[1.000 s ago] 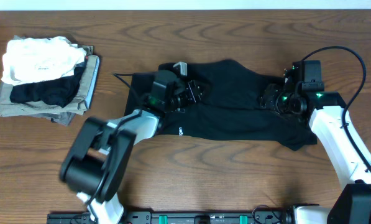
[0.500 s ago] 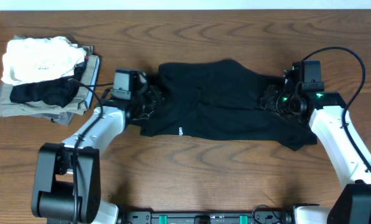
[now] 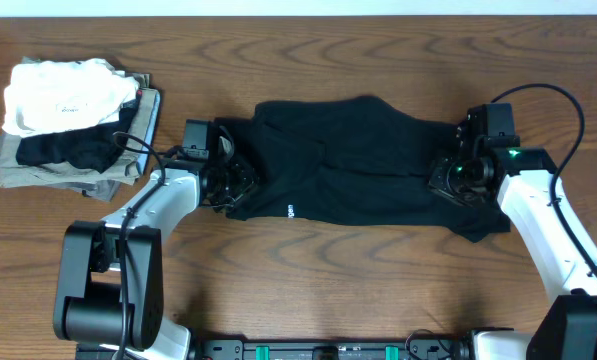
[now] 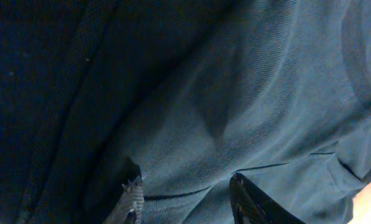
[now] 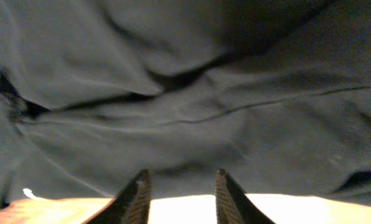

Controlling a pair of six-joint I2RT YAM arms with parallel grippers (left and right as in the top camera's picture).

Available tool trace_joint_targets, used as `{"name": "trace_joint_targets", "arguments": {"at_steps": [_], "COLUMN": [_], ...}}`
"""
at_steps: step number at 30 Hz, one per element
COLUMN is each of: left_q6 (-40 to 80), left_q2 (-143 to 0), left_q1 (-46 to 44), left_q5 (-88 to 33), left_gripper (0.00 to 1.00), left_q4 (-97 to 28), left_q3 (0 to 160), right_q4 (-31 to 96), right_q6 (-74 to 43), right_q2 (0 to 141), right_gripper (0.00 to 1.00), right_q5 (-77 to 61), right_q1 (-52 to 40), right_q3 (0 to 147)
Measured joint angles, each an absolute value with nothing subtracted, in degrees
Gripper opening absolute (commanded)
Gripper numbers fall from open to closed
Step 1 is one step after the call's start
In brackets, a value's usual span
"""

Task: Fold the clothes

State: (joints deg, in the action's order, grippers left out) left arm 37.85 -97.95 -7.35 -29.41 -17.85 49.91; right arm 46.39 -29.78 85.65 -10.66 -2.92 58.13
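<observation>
I've got the black T-shirt (image 3: 358, 165) lying flat as a long, rumpled band, running from my left gripper (image 3: 238, 182) across to my right gripper (image 3: 445, 180), one end at each. Soft folds ridge its middle. A tiny white print mark sits on the edge nearer me, close to the left gripper. Past the right gripper a corner juts out toward me. Close up at both grippers, creased dark fabric fills the view.

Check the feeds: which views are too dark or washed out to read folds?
Overhead: sharp, evenly lit, yet the large black soft T-shirt shows few folds. Left wrist: dim, bluish, weave readable. Right wrist: creases clear, brown wooden table glares white.
</observation>
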Motion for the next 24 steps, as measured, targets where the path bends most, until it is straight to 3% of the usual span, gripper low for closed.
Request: {"name": "trace_joint_targets", "arguments": {"at_steps": [5,15,24], "left_q6": [37.4,33.6,32.5], "left_q2": [-98.0,-98.0,-98.0], "left_q1": [-4.5,5.4,8.4], "left_q5": [-29.1,-28.5,-28.6], "left_gripper": [0.48,0.48,0.48], "left_q4": [-19.2,-23.3,-24.2], "left_q3": [49.9,49.9,50.0], "right_q4": [47.6,50.4,53.2], "right_q6": [-29.5,-29.5,-28.4], "right_q2": [88.2,96.4,99.9], "right_gripper": [0.1,0.06,0.01], "right_q5": [-9.5,-9.0,-9.7], "right_q1": [-2.9,-2.9,-2.9], "right_q3": [58.1,58.1,58.1]}}
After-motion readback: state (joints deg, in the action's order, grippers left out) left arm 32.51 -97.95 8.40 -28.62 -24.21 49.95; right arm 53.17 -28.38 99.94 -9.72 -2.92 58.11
